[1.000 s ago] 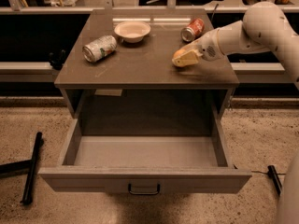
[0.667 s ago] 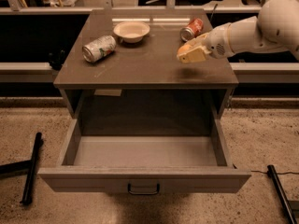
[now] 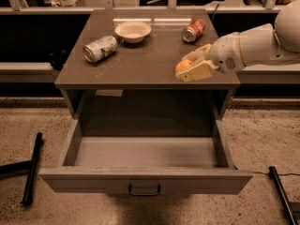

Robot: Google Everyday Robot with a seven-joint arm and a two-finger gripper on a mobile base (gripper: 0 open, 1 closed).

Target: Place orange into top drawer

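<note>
Clamping orange (image 3: pixel 182 65), gripper (image 3: pixel 189 69) jaws are seen above and behind top drawer (image 3: pixel 145 178), right side; if released early, orange is dropped short of drawer.

Your matt plastic gripper (image 3: pixel 190 70) clasped the smooth orange (image 3: pixel 182 65) over the dull tabletop (image 3: pixel 140 67), front right; the silver can (image 3: pixel 100 48) gleamed.

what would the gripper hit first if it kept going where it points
Likely bare cabinet top near its front edge: the gripper, shut on the orange, points leftward and slightly down. Depth is unclear; it might instead clear the edge above the top drawer.
</note>
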